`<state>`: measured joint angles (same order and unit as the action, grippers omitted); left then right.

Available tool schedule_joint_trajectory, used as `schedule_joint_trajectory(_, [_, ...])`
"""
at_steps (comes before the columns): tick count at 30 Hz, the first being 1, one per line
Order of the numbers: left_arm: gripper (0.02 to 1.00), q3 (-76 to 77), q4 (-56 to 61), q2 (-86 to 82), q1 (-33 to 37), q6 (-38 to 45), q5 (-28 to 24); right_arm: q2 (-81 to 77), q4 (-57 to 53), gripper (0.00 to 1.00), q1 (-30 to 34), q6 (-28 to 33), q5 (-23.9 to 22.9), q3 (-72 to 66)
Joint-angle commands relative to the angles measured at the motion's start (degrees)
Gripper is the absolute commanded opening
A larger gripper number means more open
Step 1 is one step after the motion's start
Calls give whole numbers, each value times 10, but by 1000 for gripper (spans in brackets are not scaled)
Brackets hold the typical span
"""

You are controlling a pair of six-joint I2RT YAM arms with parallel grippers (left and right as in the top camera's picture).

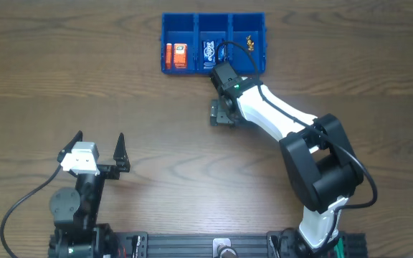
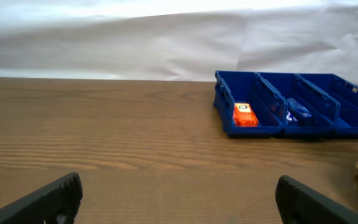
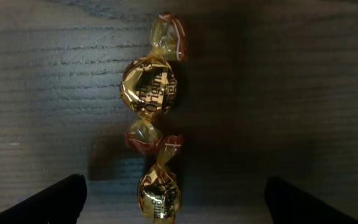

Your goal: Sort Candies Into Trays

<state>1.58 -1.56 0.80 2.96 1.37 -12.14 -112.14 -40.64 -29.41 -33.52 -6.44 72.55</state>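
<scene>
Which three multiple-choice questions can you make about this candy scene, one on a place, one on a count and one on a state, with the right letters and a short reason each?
1. In which compartment of the blue tray does the orange candy lie, as the top view shows it?
A. right end
B. middle
C. left end

2. How many gold-wrapped candies lie on the table under the right tool?
A. one
B. two
C. four

3. How is the left tool?
A. open and empty
B. shut on a candy
C. shut on the tray's wall

Key: 1 C, the orange wrapper sits at the left end. 2 B, the right wrist view shows two gold wrappers in a row. 3 A, its fingers stand wide apart with nothing between.
</scene>
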Motion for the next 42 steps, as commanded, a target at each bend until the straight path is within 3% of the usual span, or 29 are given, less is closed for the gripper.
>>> schedule_joint_trajectory(1, [998,-13,-16,-4,0,4,-13,-3,7,906,-10,-1,-15,-3])
schedule_joint_trajectory(8, [998,-13,-16,-4,0,3,-13,-21,9,849,-12,-2,-10,-3])
schedule_joint_trajectory(23, [998,-13,-16,-4,0,4,-13,-21,1,386,-11,-1,14,-3])
schedule_joint_trajectory(38, [998,-13,-16,-4,0,4,-13,-9,-5,183,-2,-2,12,-3])
schedule_joint_trajectory(42, [998,-13,-16,-4,0,4,-13,55,-45,172,9,-1,-18,10])
